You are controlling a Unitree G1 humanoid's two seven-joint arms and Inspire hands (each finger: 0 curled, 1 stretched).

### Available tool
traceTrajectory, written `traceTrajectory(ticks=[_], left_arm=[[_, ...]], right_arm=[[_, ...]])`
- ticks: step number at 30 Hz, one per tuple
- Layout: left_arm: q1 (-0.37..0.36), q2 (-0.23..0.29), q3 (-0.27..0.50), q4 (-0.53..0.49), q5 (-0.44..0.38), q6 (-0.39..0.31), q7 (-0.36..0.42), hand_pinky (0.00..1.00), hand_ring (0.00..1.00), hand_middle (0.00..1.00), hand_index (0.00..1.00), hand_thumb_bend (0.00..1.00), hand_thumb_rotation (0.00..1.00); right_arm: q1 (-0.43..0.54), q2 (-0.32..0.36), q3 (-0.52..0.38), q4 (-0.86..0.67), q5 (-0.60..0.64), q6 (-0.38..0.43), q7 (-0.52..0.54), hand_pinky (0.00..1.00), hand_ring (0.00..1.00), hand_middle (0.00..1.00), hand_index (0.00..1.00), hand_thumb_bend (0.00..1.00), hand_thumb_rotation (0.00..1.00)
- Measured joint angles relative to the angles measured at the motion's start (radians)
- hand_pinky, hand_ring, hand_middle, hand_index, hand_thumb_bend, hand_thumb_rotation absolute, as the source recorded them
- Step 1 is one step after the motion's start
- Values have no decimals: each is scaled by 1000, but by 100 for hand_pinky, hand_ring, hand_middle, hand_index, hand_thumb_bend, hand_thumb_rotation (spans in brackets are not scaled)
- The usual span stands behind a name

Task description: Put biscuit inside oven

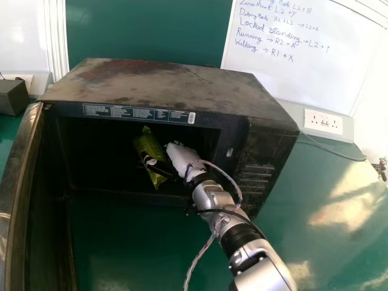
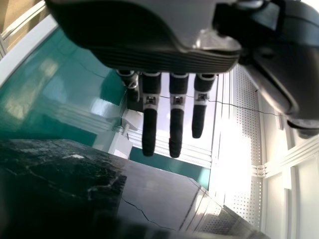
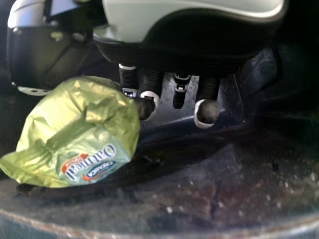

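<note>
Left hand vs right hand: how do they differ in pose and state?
The left hand has its fingers straight, while the right hand has its fingers curled. The left hand holds nothing; the right hand grips the green biscuit packet. The left hand is outside the oven, the right hand in its opening. Both have dark fingers.

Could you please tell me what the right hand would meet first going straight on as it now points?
Probably the back wall of the microwave oven; the right hand points into it with the biscuit packet, though depth there is unclear.
</note>
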Motion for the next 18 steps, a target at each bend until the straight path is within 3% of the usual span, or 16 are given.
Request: traceTrajectory(ticks=[3, 6, 8, 12, 14, 18], left_arm=[[0, 0, -1, 4, 0, -5, -4, 47, 54, 60, 78, 91, 78], [0, 1, -1, 9, 0, -11, -9, 37, 43, 51, 78, 90, 77], [0, 1, -1, 17, 0, -18, -16, 44, 47, 54, 78, 90, 79], [0, 1, -1, 23, 0, -23, -21, 49, 46, 55, 77, 91, 78], [0, 1, -1, 24, 2, -26, -23, 46, 48, 56, 76, 91, 77], [0, 1, -4, 26, 20, -33, -26, 54, 52, 58, 73, 91, 78]], right_arm=[[-3, 5, 3, 8, 0, 9, -1, 0, 0, 5, 47, 50, 3], [-6, 12, 4, 19, 0, 18, -1, 0, 0, 5, 47, 50, 3], [-12, 17, 7, 33, 0, 29, -1, 0, 0, 5, 47, 50, 3], [-30, 30, 9, 44, 0, 68, 2, 0, 0, 5, 47, 50, 3], [-40, 37, 9, 48, 0, 82, 3, 0, 0, 5, 47, 50, 3], [-58, 46, 9, 58, 1, 97, 5, 0, 0, 2, 47, 50, 3]])
